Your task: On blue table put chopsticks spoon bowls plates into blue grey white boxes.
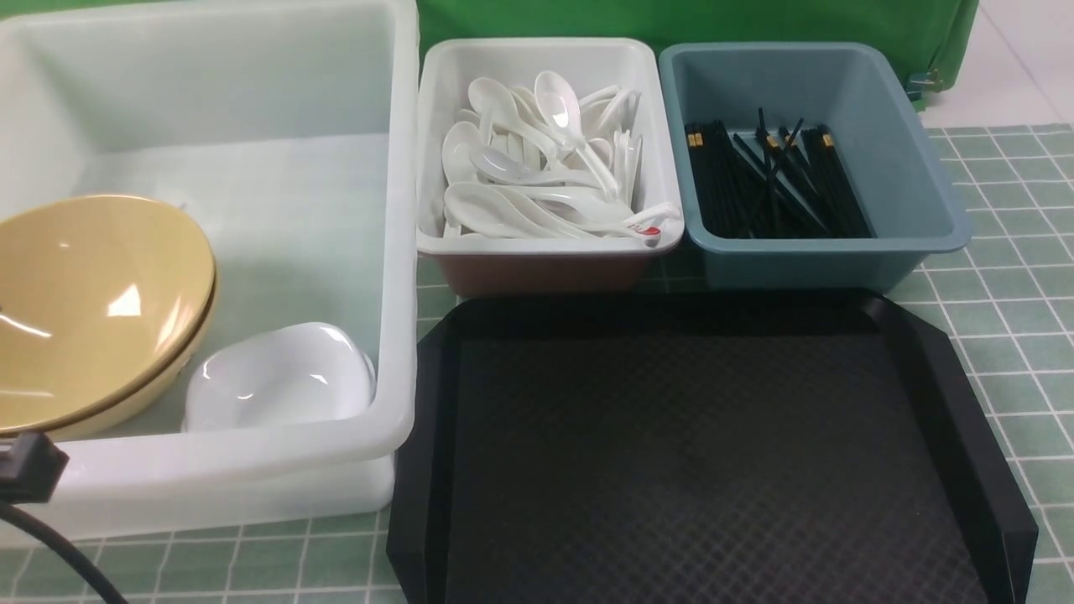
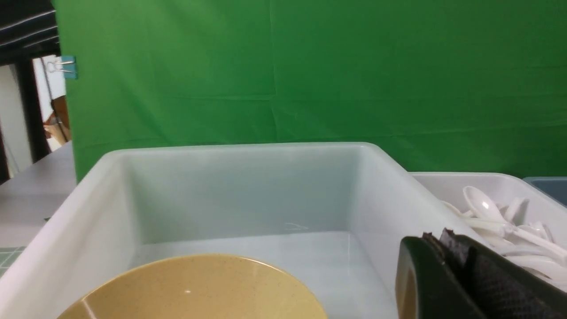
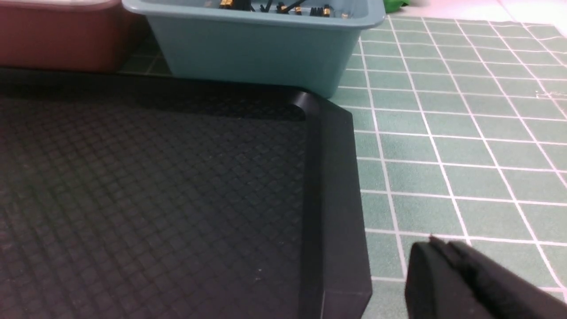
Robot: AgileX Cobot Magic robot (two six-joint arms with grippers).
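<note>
Beside L pincer, bowls, apart

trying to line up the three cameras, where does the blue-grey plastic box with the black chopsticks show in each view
Front view: blue-grey plastic box at upper right, black chopsticks inside, behind the black octagonal tray.
Left wrist view: only a sliver of its rim at the right edge.
Right wrist view: top centre.
Shared landmark: the white plastic spoon box right beside it.
</note>
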